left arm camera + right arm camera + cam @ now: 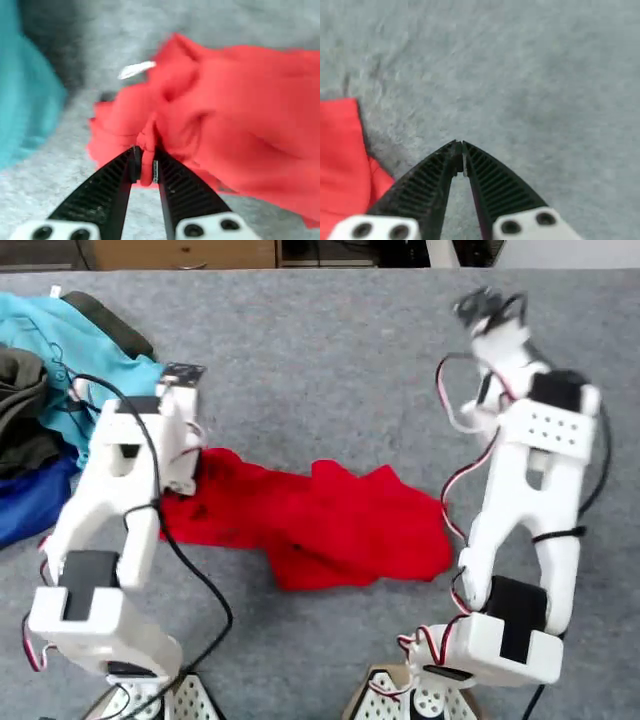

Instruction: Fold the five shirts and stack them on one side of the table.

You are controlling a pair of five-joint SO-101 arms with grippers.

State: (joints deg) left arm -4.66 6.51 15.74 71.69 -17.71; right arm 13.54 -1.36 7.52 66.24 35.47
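Left gripper (145, 167) pinches the red shirt (330, 520).
Its jaws are closed on 1 fold at the shirt's edge, mid-table. The right gripper (460, 162) is closed on nothing above the grey table (330, 360). Teal, dark and blue shirts (40, 400) lie heaped beside the left arm.

I get bright, even light over the grey table (330, 350), just 1 soft shadow edging the red shirt (340, 150).
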